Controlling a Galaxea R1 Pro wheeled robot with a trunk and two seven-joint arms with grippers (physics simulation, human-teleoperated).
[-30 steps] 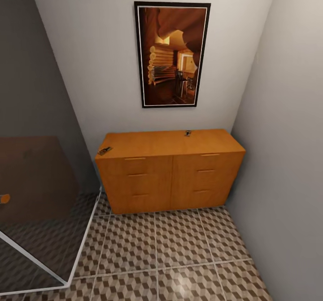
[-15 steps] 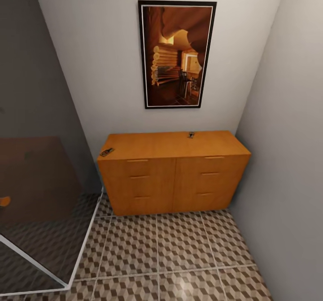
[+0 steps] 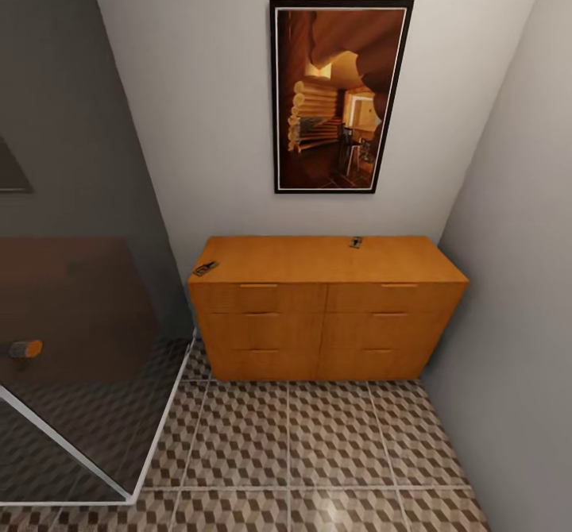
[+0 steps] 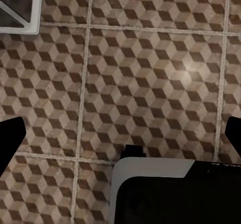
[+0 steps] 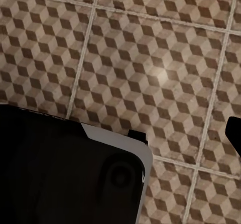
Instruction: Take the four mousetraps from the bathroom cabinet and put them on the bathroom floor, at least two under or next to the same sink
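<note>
The orange-brown cabinet [image 3: 326,318] stands against the far wall with all six drawers closed. Two mousetraps lie on its top: one at the left front corner [image 3: 206,267], one near the back edge right of centre [image 3: 355,242]. The cube-patterned bathroom floor [image 3: 318,445] stretches in front of it. In the left wrist view my left gripper [image 4: 120,136] hangs open over the floor tiles, fingertips [image 4: 10,139] far apart and nothing between them. My right gripper [image 5: 123,126] is also spread open above the tiles, with one fingertip [image 5: 234,131] at the frame edge. The sink is out of view.
A glass shower screen with a white frame [image 3: 163,413] closes off the left side, with darker tiles behind it. A grey wall [image 3: 516,318] runs along the right, touching the cabinet's end. A framed picture [image 3: 340,95] hangs above the cabinet. My white and black base [image 4: 165,194] shows below the grippers.
The whole head view has shifted, so the cabinet and picture now sit further right and slightly larger: the camera moved. The mousetraps lie where they were on the cabinet top.
</note>
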